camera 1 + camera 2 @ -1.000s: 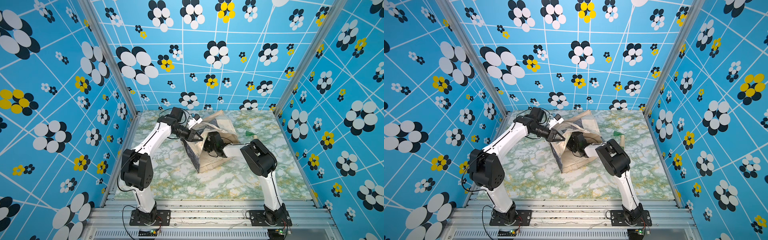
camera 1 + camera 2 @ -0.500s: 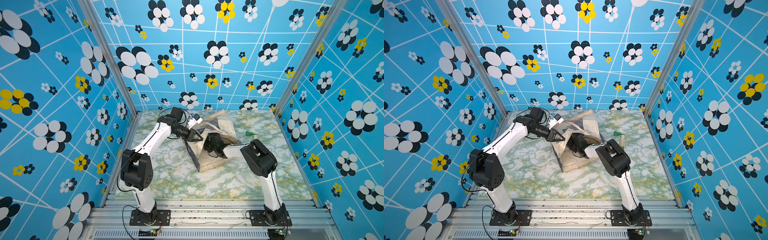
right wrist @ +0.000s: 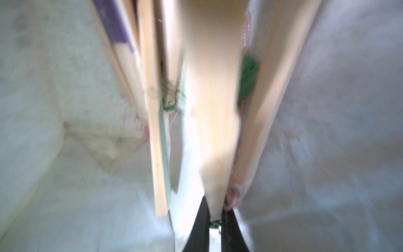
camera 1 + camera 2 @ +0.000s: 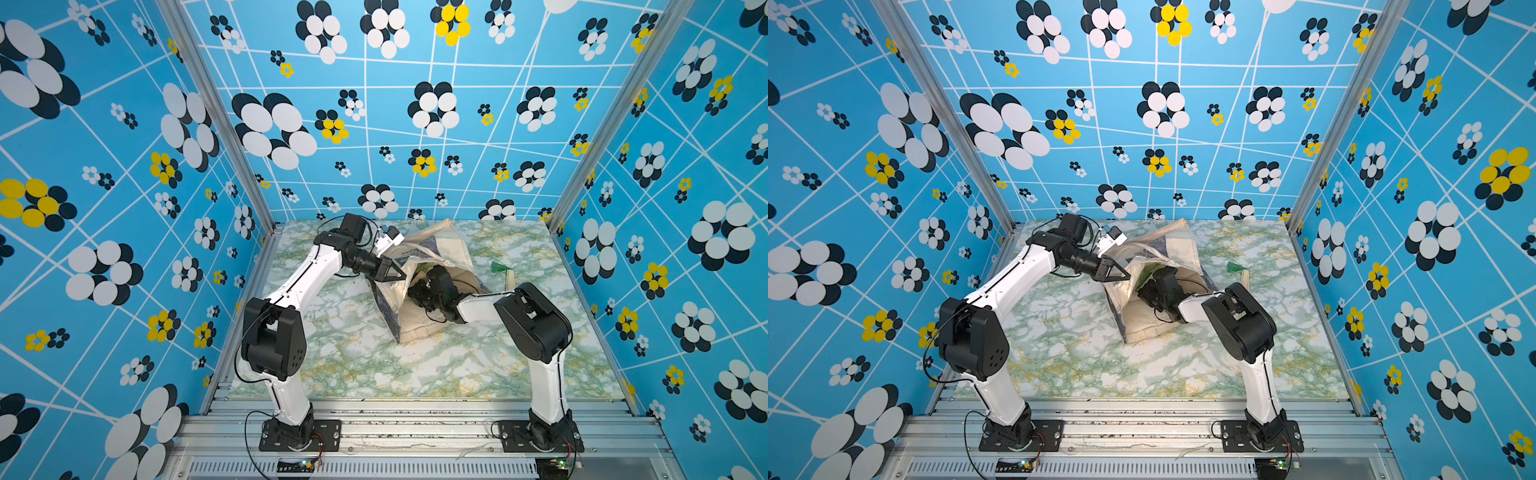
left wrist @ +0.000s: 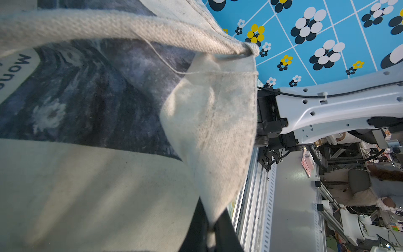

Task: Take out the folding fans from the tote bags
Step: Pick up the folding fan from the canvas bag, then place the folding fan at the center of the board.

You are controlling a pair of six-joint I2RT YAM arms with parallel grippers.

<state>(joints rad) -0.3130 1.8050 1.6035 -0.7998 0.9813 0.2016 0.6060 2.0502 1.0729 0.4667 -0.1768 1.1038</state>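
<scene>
Pinching tote bag (image 4: 415, 328) rim with left claw (image 5: 210, 229) — jaws tight on cream canvas, bag mouth held up and open. Lying in far half of surface (image 4: 353, 365), about midway between the side edges, slumped and creased, dark printed panel showing. Reaching deep inside bag with right claw (image 3: 215, 218) — narrow, clamped on the end of one pale bamboo fan (image 3: 212, 109). Blurred right wrist view, yet more fans just beside it in the bag: purple-edged fan (image 3: 113, 28), green-edged fan (image 3: 162, 141). Already outside the bag: fan with green tassel (image 4: 498, 267), flat on surface near right edge, far half, partly hidden behind right arm.
</scene>
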